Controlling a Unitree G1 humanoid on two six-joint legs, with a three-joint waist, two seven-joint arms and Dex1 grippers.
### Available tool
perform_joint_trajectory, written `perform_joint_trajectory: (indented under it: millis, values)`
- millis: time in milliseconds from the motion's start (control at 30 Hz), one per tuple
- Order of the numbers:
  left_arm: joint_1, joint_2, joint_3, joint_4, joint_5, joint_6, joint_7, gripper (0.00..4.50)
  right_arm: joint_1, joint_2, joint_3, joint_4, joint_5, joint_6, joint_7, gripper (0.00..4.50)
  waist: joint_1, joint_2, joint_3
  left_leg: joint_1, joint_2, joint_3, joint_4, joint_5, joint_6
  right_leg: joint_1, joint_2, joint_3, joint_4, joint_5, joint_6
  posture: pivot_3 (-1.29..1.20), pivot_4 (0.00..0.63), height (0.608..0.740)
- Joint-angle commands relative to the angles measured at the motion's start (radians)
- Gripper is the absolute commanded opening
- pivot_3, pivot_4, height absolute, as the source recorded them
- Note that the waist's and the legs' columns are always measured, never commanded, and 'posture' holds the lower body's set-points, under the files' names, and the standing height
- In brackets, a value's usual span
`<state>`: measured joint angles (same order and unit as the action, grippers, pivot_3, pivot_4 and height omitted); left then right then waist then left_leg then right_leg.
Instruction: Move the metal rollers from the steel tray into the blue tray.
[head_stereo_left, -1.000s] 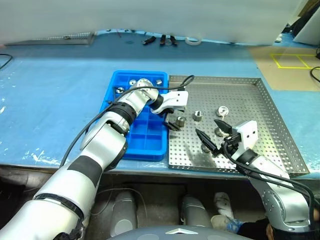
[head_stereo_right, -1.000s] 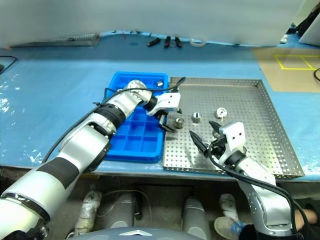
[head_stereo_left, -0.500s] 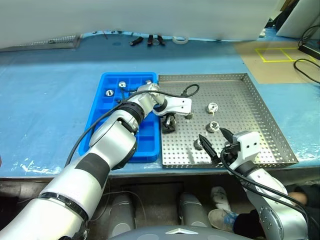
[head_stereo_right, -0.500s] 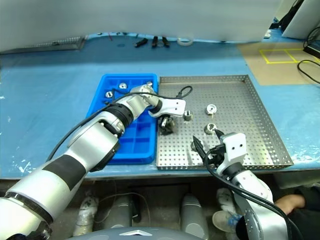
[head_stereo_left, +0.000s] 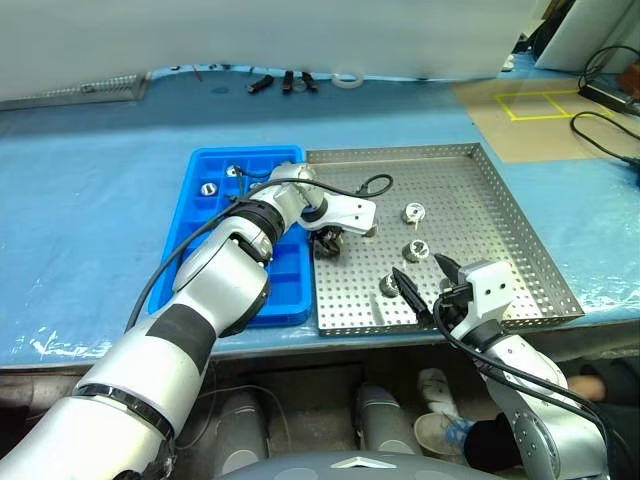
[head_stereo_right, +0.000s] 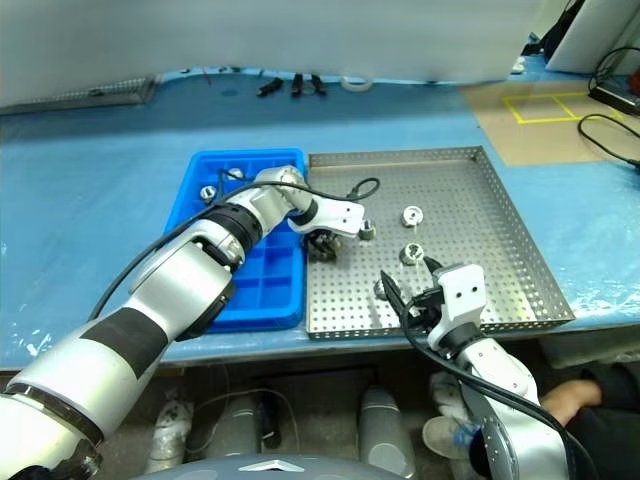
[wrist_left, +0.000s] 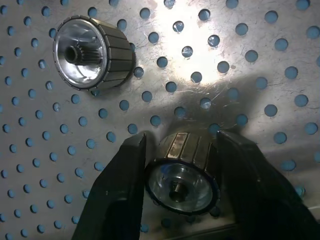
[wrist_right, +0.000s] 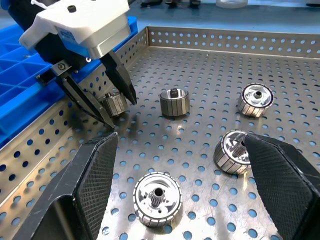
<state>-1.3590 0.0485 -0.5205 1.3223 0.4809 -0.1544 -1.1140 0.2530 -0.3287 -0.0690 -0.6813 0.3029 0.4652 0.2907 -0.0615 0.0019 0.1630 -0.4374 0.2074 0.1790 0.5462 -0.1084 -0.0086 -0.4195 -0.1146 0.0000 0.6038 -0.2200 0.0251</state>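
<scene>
1. I'm handling the rollers as small solid steel pieces: stiff, dense for their size, smooth and likely slippery, not fragile. The ribbed sides give the best hold, so I'm pinching across the barrel, not the end faces.
2. The left pincer (wrist_left: 180, 165) is closing its black fingers (wrist_left: 120, 185) on one roller (wrist_left: 184, 172), one finger on each ribbed side, the roller sitting on the steel tray (head_stereo_left: 500, 250) near the edge beside the blue tray (head_stereo_left: 195, 215).
3. A second roller (wrist_left: 92, 55) is lying just beside it, apart from the fingers.
4. The right pincer (wrist_right: 180, 195) is hanging wide and holding nothing over the near part of the steel tray, with three more rollers (wrist_right: 156, 197) loose in front of it.
5. A couple of rollers (head_stereo_left: 208, 188) are already sitting in far compartments of the blue tray.
6. Versus a second ago: the left pincer was spread wide above the roller, and it has now dropped and clamped. The right pincer is keeping the same spread.
7. The whole head view has shifted; that's the camera moving, not the trays on the surface (head_stereo_left: 90, 200).
</scene>
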Motion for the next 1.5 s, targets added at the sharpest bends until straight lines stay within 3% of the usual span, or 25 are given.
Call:
perform_joint_trajectory:
  millis: [33,333,700,867,967,1167,1233,1500]
  values:
    - [0.025,0.031,-0.026,0.023,0.042,0.004,-0.015,1.83,-0.006,-0.007,-0.011,-0.012,-0.002,-0.024,0.009,4.26,-0.002,0.0,0.0,0.0,0.0,0.0,0.0,0.0,0.0,0.0,0.0,0.0,0.0,0.0,0.0,-0.5,0.15,0.74]
    - [0.026,0.046,0.001,0.014,0.016,-0.019,-0.03,1.83,-0.021,-0.002,0.003,0.006,-0.023,-0.033,0.008,4.26,-0.007,0.0,0.0,0.0,0.0,0.0,0.0,0.0,0.0,0.0,0.0,0.0,0.0,0.0,0.0,-0.49,0.15,0.74]
    - [0.015,0.112,0.204,-0.087,-0.197,-0.145,-0.193,1.83,-0.086,-0.035,-0.016,0.001,0.025,-0.008,0.07,4.26,0.006,-0.001,0.001,-0.003,0.0,0.0,-0.001,-0.001,0.002,-0.003,0.0,0.0,-0.001,0.0,-0.001,-0.42,0.15,0.74]
    - [0.066,0.183,0.296,-0.234,-0.309,-0.096,-0.242,1.83,-0.173,-0.076,-0.024,0.035,0.066,0.011,0.124,4.26,0.038,-0.001,0.001,-0.002,0.0,0.001,-0.001,-0.001,0.002,-0.002,-0.001,0.0,-0.001,0.0,-0.001,-0.33,0.15,0.74]
    - [0.19,0.241,0.387,-0.458,-0.426,-0.036,-0.234,1.83,-0.265,-0.094,0.007,0.063,0.095,0.03,0.167,4.26,0.053,0.0,0.001,-0.002,0.0,0.001,-0.001,-0.001,0.002,-0.002,-0.001,0.0,0.0,0.0,-0.001,-0.25,0.15,0.74]
    - [0.495,0.337,0.495,-0.955,-0.569,0.231,-0.124,1.83,-0.45,-0.101,0.062,0.149,0.135,0.058,0.247,4.26,0.085,0.0,0.001,-0.001,0.002,0.002,-0.001,-0.001,0.002,-0.002,0.0,0.0,0.002,0.0,-0.003,-0.1,0.15,0.74]
    - [0.578,0.351,0.538,-1.069,-0.575,0.302,-0.012,1.83,-0.515,-0.088,0.083,0.184,0.141,0.063,0.265,4.26,0.107,0.001,0.002,-0.002,0.004,0.001,-0.002,0.0,0.001,-0.003,0.001,-0.001,0.003,-0.001,-0.004,-0.03,0.15,0.74]
    - [0.803,0.326,0.65,-1.288,-0.54,0.435,0.403,1.83,-0.64,-0.079,0.137,0.304,0.146,0.054,0.363,4.26,0.171,0.001,0.002,-0.003,0.006,0.0,-0.002,0.001,-0.002,-0.001,0.002,-0.002,0.003,-0.001,-0.004,0.11,0.15,0.74]
